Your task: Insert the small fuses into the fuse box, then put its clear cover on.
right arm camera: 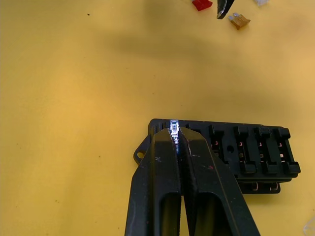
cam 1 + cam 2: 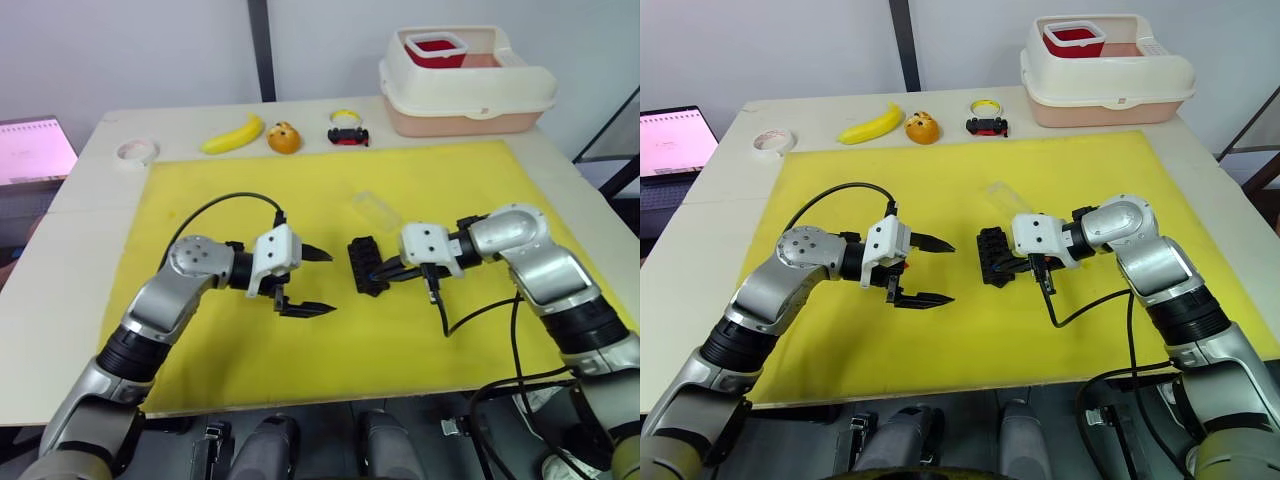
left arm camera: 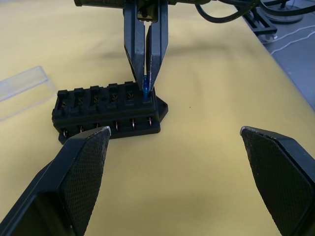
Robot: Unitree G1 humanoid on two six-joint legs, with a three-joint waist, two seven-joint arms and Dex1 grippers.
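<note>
Yellow matting [image 2: 300, 180] is covering most of the pale table [image 2: 60, 250], with the fuse box [image 2: 366, 265] lying just right of frame centre. The right gripper [image 3: 146, 81] is reaching in from the right, its two black fingers pinched together on a blue fuse [image 3: 145, 91] and pressing it at the end slot of the fuse box. The left gripper [image 2: 322, 281] is hovering left of the box, jaws spread wide and holding nothing. The clear cover [image 2: 377, 210] is lying flat on the mat just above the box, apart from it. In the right wrist view, a red fuse [image 1: 202, 4] and a tan fuse [image 1: 239, 20] are lying loose on the mat. Along the table's far edge are sitting a banana [image 2: 234, 135], a white tape roll [image 2: 136, 151] and a cream lidded bin [image 2: 466, 85].
</note>
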